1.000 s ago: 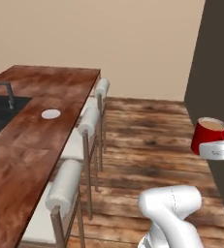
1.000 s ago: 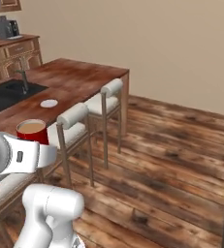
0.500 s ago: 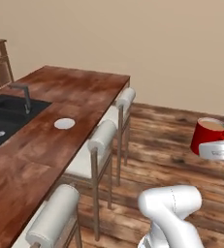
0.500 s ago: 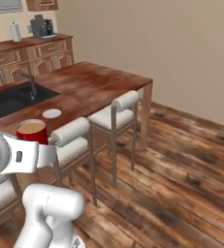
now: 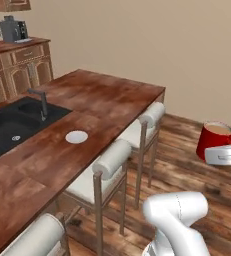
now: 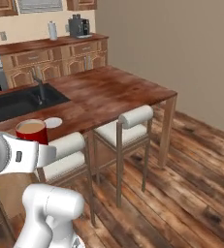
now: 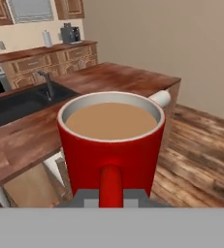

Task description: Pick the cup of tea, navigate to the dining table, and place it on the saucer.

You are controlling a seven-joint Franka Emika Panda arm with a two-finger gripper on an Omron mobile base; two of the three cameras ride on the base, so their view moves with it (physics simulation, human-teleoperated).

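Red and glossy, the cup of tea (image 7: 111,145) sits upright in the jaws, which are closed tight on it at its handle side, tan liquid level inside. Beyond the jaws stand white-cushioned stools (image 5: 112,165) along the reddish wood bench (image 5: 107,100). Farther off on the bench lies the white saucer (image 5: 76,136), beside the black sink (image 5: 12,130).

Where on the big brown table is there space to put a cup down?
The dining table has a wide bare stretch from the saucer out to its far end, beside the two stools. The strip between sink and saucer is narrower. The sink and faucet fill the other side.
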